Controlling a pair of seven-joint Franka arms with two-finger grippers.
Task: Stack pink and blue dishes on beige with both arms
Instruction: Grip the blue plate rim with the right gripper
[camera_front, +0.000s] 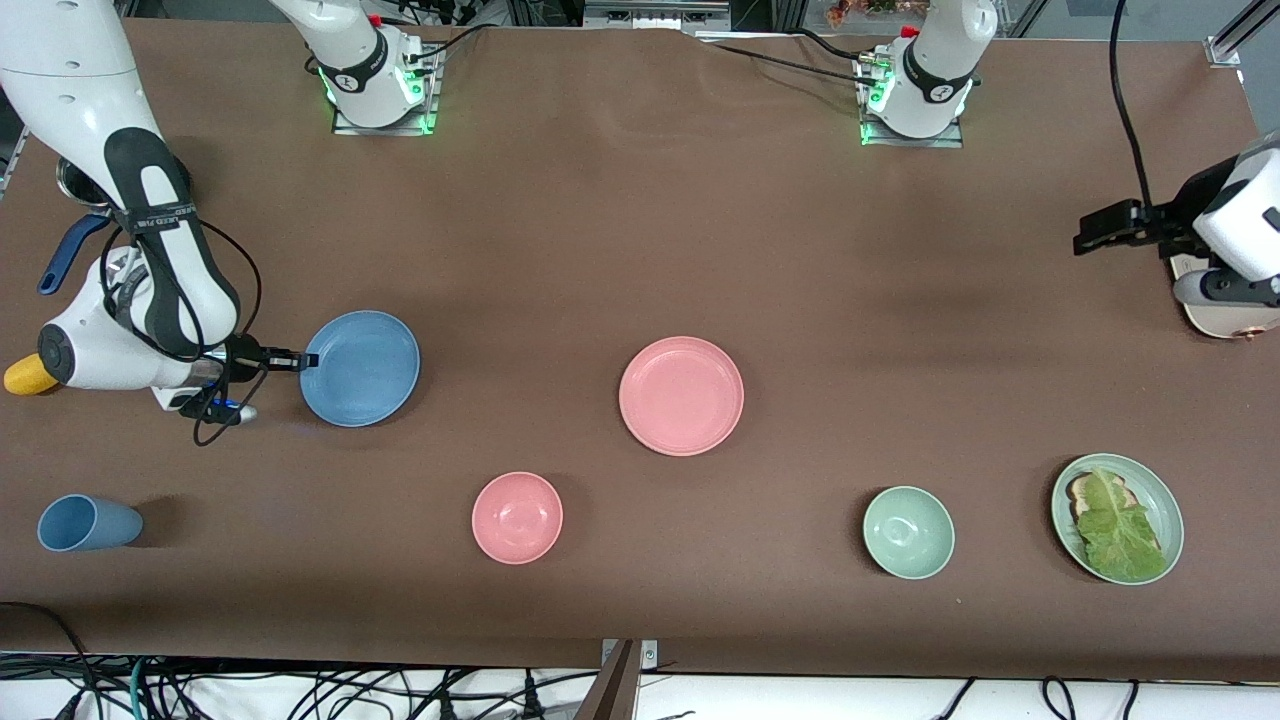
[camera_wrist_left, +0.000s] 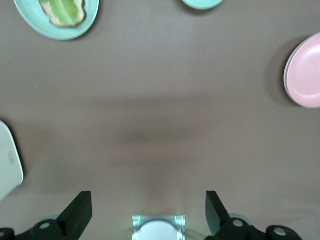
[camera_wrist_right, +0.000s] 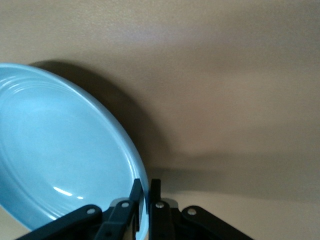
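Note:
The blue dish (camera_front: 362, 367) (camera_wrist_right: 60, 160) lies toward the right arm's end of the table. My right gripper (camera_front: 303, 360) (camera_wrist_right: 146, 187) is shut on its rim, one finger inside the rim and one outside. The pink dish (camera_front: 681, 395) (camera_wrist_left: 305, 72) lies flat at the table's middle. At the left arm's end the beige plate (camera_front: 1215, 322) (camera_wrist_left: 7, 162) shows only in part, under the left arm. My left gripper (camera_front: 1088, 238) (camera_wrist_left: 147, 200) hangs open over bare table beside the beige plate, holding nothing.
Along the edge nearest the front camera stand a blue cup (camera_front: 85, 523) on its side, a pink bowl (camera_front: 517, 517), a green bowl (camera_front: 908, 532) and a green plate with lettuce (camera_front: 1158, 500). A yellow object (camera_front: 25, 377) lies by the right arm.

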